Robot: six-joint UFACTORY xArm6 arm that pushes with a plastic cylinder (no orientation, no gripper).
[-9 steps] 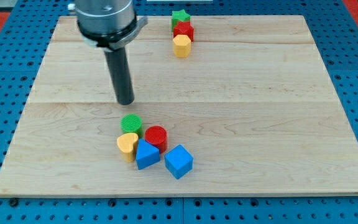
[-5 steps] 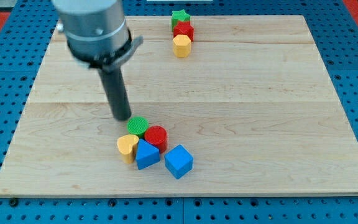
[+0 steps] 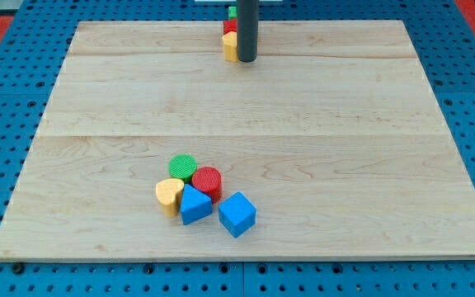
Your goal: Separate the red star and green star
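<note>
My tip [image 3: 246,59] stands at the view's top centre, right in front of a short column of three blocks. The rod covers most of them. Only left slivers show: the green star [image 3: 232,11] at the top, the red star [image 3: 229,26] just below and touching it, and a yellow block [image 3: 230,46] below that, beside the tip. Whether the tip touches the yellow block I cannot tell.
A cluster sits at the board's lower middle: a green cylinder [image 3: 182,167], a red cylinder [image 3: 207,181], a yellow heart [image 3: 168,195], a blue wedge-like block [image 3: 194,205] and a blue cube [image 3: 237,214]. The wooden board [image 3: 386,124] lies on a blue pegboard.
My tip left the board's left middle, where it nudged the green cylinder down-right against the red cylinder, and moved up-right to the star column. The rod now covers most of the stars.
</note>
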